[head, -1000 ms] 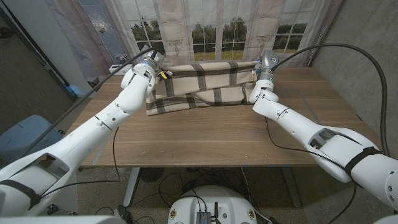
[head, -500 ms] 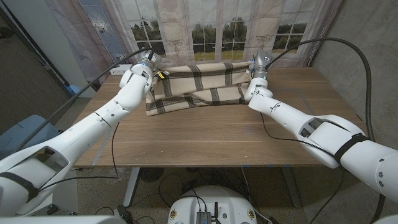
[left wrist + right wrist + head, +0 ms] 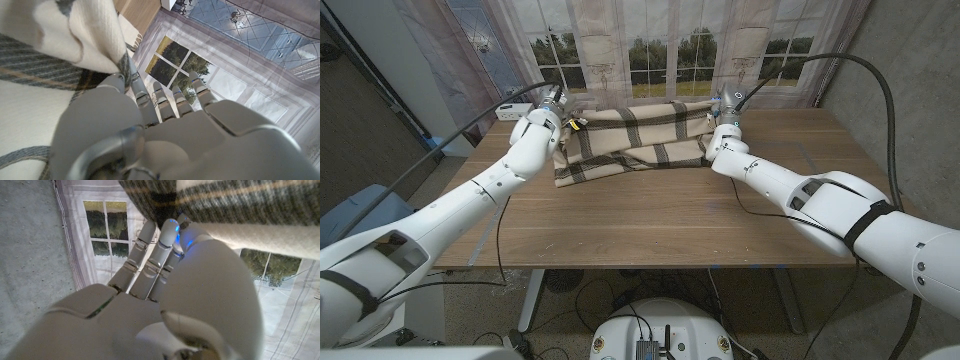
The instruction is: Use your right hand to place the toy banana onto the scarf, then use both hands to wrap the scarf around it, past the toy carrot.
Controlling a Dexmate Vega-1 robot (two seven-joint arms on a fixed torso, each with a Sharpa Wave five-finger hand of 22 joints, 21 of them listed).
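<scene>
The cream scarf (image 3: 635, 135) with dark plaid stripes lies bunched at the table's far middle, its far edge lifted between my two hands. My left hand (image 3: 556, 101) pinches the scarf's left corner; in the left wrist view the cloth (image 3: 95, 35) is caught between thumb and fingers (image 3: 150, 102). At the other end my right hand (image 3: 720, 106) grips the right corner, and the right wrist view has the plaid cloth (image 3: 235, 202) draped over its fingers (image 3: 162, 245). A small yellow bit (image 3: 583, 121) peeks out beside the left hand; I cannot tell what it is.
The wooden table (image 3: 650, 225) stretches bare in front of the scarf. Curtains and a window (image 3: 650, 50) stand right behind the far edge. Black cables (image 3: 840, 70) loop from both wrists over the table's sides.
My right hand has moved leftward along the far edge with the scarf's right corner, pulling that end inward. The left hand has shifted a little left and down and keeps its hold.
</scene>
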